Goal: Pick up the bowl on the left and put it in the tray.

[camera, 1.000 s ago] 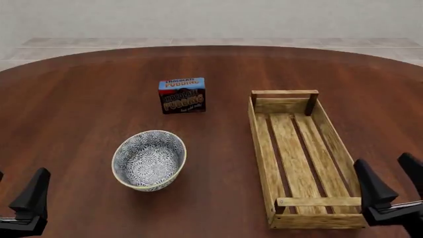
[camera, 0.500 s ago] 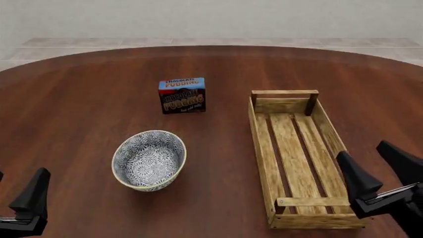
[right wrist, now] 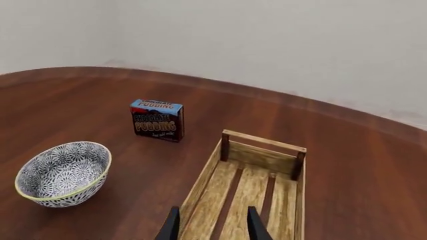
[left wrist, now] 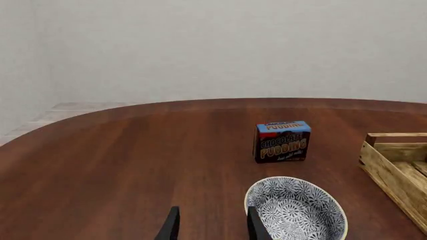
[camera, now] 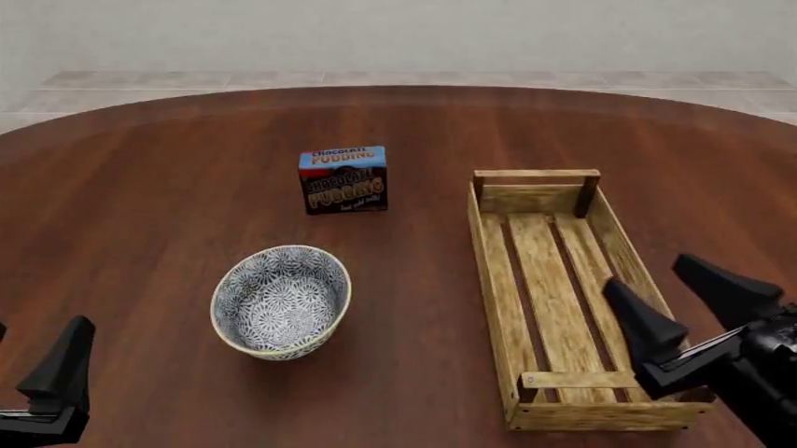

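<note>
Bowl [camera: 280, 301] sat upright on the tabletop [camera: 149, 187], left of the tray [camera: 561, 299] and near the pudding box [camera: 342, 179]. Right hand [camera: 682, 308] hung spread over the tray. Left hand [left wrist: 212, 226] was spread, holding nothing.

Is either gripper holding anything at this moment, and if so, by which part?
Nothing is held. The left gripper and right gripper are both open and empty; the bowl sits untouched on the table, apart from both.
</note>
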Controlling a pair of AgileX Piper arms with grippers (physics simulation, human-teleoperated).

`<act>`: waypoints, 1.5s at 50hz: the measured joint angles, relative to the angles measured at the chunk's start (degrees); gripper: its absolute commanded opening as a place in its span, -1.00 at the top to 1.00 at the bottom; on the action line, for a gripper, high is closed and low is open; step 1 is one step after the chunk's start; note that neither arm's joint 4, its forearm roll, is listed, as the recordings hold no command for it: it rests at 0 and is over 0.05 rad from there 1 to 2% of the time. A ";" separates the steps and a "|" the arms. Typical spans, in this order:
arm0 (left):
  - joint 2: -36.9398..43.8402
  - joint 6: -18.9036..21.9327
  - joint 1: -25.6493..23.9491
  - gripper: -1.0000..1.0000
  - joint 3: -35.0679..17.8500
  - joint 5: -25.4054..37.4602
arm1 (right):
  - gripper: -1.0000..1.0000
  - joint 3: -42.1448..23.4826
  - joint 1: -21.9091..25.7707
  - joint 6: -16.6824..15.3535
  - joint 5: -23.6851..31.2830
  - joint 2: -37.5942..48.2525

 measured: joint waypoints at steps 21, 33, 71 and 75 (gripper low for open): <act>0.00 0.00 0.00 -1.00 0.00 0.00 | -1.00 -4.38 5.15 -0.26 3.97 4.01; 0.00 0.00 0.00 -1.00 0.00 0.00 | -1.00 -7.00 8.25 -0.45 6.70 5.53; 0.00 0.00 0.00 -1.00 0.00 0.00 | -1.00 -18.59 19.24 -0.38 16.46 13.25; 0.00 0.00 0.00 -1.00 0.00 0.00 | -1.00 -19.47 20.34 -0.65 17.29 14.36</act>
